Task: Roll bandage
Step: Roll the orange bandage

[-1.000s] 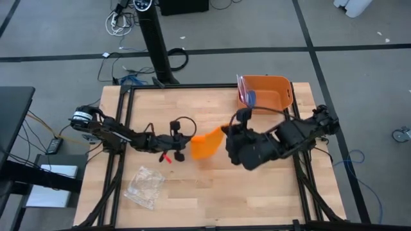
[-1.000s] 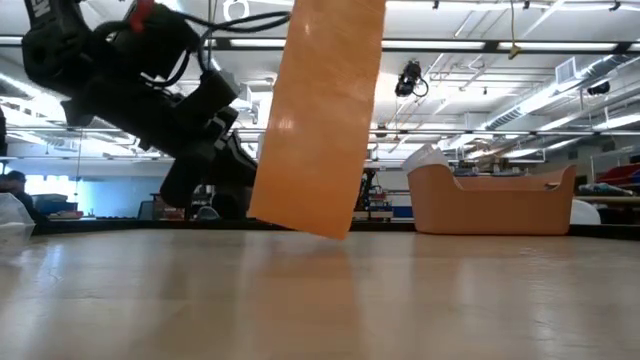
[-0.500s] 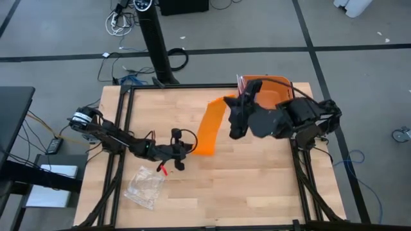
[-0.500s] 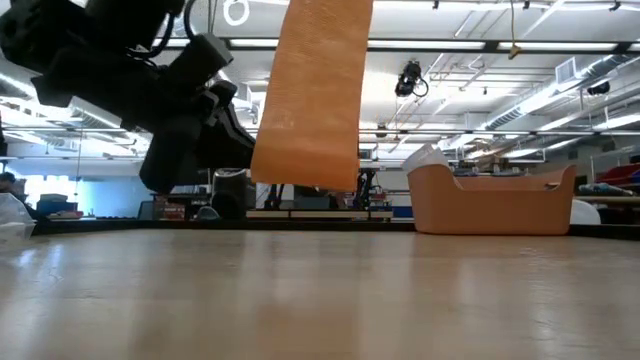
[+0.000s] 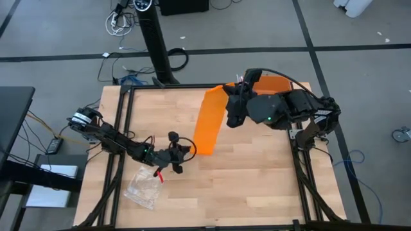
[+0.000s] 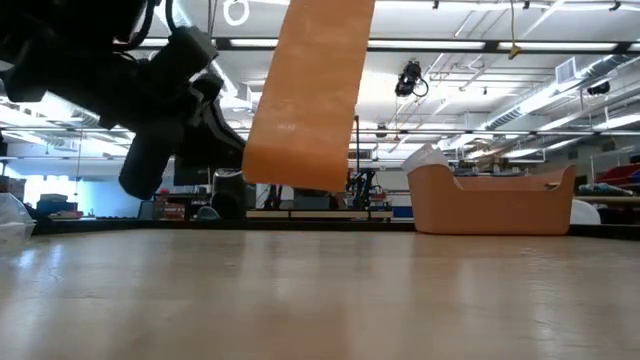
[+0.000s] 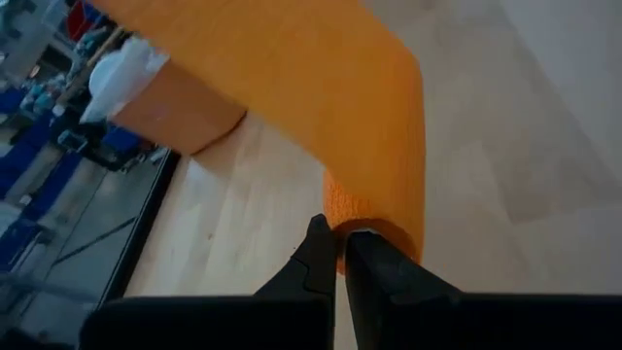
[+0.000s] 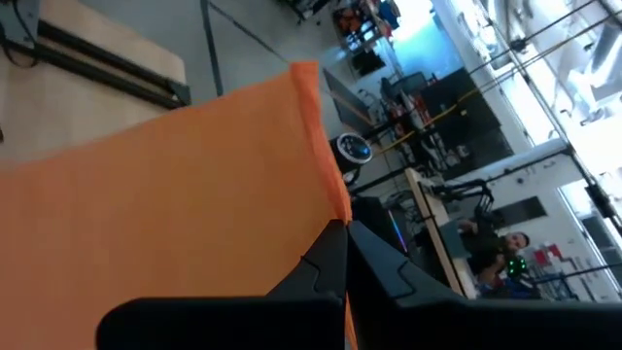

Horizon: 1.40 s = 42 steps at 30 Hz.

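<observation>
Bandage [image 5: 208, 121] first: where does it sit?

— It hangs as a long flat orange strip between the two arms, off the table [image 5: 257, 179], running from the far middle down toward the table's centre.

— Who has which end?

— The right gripper [image 5: 229, 102] pinches the upper end near the orange bin [image 6: 490, 200], jaws pressed together on the cloth's edge. The left gripper [image 5: 183, 151] pinches the lower end, where its wrist view shows the cloth curling over the fingertips [image 7: 321, 255].

— So the roll is barely begun?

— That is my reading; only a first fold shows at the left tips.

— What makes this step go well?

— I would keep the strip taut and square, with no twist, so each turn lands on the last. The right arm should feed slack evenly while the left turns its end. Pulling too hard could slip the cloth out of either pinch.

— Anything else around?

— A clear plastic bag [image 5: 145, 187] lies near the left arm, well apart from the strip.
</observation>
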Available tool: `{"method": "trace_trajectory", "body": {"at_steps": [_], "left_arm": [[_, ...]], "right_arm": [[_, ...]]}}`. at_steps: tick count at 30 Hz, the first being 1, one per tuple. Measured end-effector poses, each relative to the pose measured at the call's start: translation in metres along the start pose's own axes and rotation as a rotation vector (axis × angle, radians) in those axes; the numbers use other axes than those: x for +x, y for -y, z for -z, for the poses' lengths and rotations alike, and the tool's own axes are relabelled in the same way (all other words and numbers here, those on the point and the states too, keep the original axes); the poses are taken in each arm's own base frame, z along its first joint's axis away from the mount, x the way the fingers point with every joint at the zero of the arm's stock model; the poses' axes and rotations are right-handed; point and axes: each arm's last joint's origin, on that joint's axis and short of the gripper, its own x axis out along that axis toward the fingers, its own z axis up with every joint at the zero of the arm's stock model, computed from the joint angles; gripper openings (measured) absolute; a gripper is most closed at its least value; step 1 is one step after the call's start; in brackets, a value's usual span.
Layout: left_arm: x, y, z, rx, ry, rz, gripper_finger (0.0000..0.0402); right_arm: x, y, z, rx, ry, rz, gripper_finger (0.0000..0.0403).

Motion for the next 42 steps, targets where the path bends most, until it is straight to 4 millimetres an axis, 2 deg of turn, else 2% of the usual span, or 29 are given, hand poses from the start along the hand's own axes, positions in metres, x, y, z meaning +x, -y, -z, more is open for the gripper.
{"method": "trace_trajectory", "body": {"at_steps": [10, 16, 20, 24, 31, 37, 42], "left_arm": [[-0.003, 0.004, 0.003, 0.007, -0.028, -0.002, 0.0014], [-0.006, 0.007, 0.007, -0.002, -0.068, -0.011, 0.0014], [-0.014, 0.015, 0.000, 0.013, -0.038, -0.017, 0.0014], [-0.026, 0.024, -0.022, 0.073, 0.012, -0.065, 0.0014], [-0.055, 0.039, -0.075, 0.173, 0.083, -0.114, 0.0014], [-0.096, 0.047, -0.122, 0.229, 0.113, -0.156, 0.0014], [-0.131, 0.047, -0.151, 0.260, 0.131, -0.219, 0.0014]], "right_arm": [[-0.001, 0.004, -0.007, -0.020, 0.043, 0.024, 0.0000], [-0.004, 0.017, -0.005, -0.008, 0.048, 0.069, 0.0000], [0.000, 0.026, 0.000, 0.000, 0.033, 0.089, 0.0000], [0.010, 0.031, 0.004, -0.007, 0.036, 0.062, 0.0000], [0.029, 0.037, 0.014, -0.003, 0.048, -0.037, 0.0000], [0.039, 0.040, 0.020, -0.008, 0.070, -0.123, 0.0000], [0.051, 0.042, 0.024, 0.002, 0.093, -0.181, 0.0000]]}}
